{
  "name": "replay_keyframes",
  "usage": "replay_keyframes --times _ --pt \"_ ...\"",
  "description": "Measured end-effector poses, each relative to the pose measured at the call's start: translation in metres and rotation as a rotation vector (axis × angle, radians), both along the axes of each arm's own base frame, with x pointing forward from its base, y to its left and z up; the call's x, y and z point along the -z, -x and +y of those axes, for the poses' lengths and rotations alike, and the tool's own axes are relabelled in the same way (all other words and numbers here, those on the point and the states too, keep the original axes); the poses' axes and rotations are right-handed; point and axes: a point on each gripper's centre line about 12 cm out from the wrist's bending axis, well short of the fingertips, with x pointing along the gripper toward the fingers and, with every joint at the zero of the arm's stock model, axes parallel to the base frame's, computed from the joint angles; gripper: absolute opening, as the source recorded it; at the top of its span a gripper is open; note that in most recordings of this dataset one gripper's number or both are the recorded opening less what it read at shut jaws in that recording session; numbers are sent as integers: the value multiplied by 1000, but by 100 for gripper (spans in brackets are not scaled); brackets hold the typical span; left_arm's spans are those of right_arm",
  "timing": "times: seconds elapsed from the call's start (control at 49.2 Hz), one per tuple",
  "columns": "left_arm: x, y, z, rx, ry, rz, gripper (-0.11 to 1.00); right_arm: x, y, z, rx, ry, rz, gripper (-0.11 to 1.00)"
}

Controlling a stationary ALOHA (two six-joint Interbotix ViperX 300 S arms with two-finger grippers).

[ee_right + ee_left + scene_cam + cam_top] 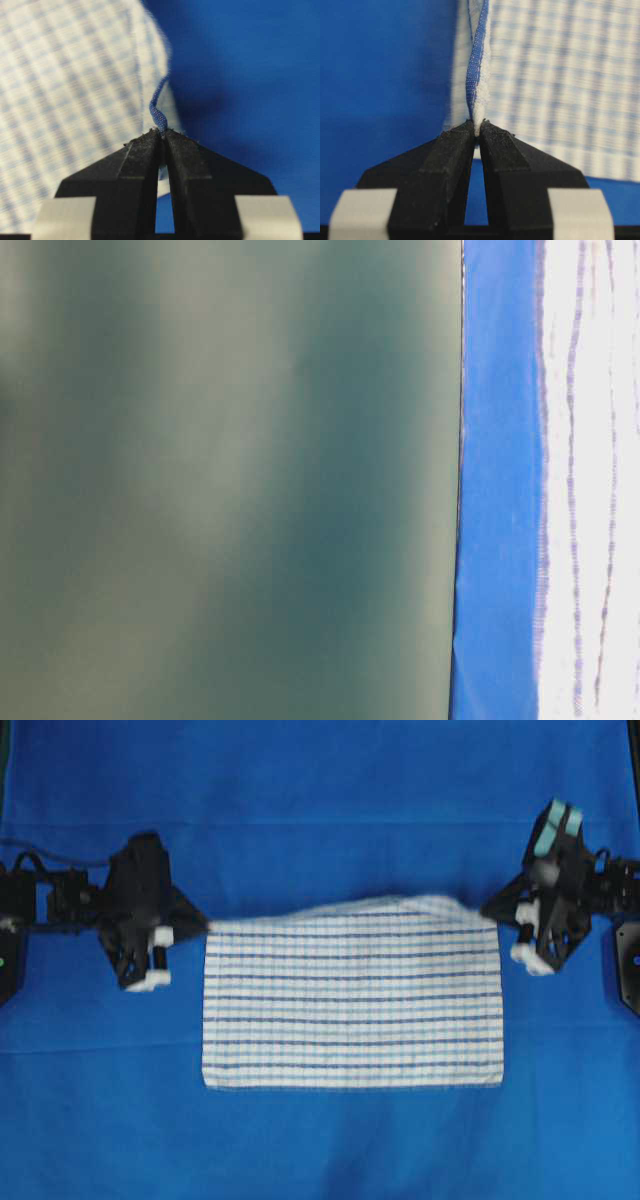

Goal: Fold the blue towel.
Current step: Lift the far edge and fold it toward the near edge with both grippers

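Both pairs of fingers are pinched tight on the blue towel (pixel 353 992): the left gripper (pixel 478 131) clamps one far corner, the right gripper (pixel 163 133) the other. Between them that far edge hangs lifted, while the near edge lies flat on the blue table cover (pixel 320 800). It looks already doubled; the fold under way seems barely begun.

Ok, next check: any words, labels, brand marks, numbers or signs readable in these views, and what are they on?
None readable in any view.
Blue towel: only a striped check pattern, no tag or print showing.
Left gripper and right gripper: plain black fingers with blank pale tape, no lettering.
Table covering: plain blue, unmarked.
Table-level view: mostly a blurred grey-green surface, no text.
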Motion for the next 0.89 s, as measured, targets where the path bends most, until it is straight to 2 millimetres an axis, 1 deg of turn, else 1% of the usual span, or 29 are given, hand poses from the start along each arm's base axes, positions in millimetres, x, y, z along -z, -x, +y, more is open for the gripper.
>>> replay_keyframes --times 0.264,0.487,0.67,0.894 --pt "0 0 -42 134 20 6 4 0 -4 40 -95 -80 -4 6" --pt "0 4 -72 203 70 9 4 0 -1 75 -172 -154 7 6" --pt "1 7 -88 232 107 14 4 0 2 99 -211 -215 16 6" --pt "-1 9 -104 258 150 0 4 -2 4 119 -252 -256 22 6"
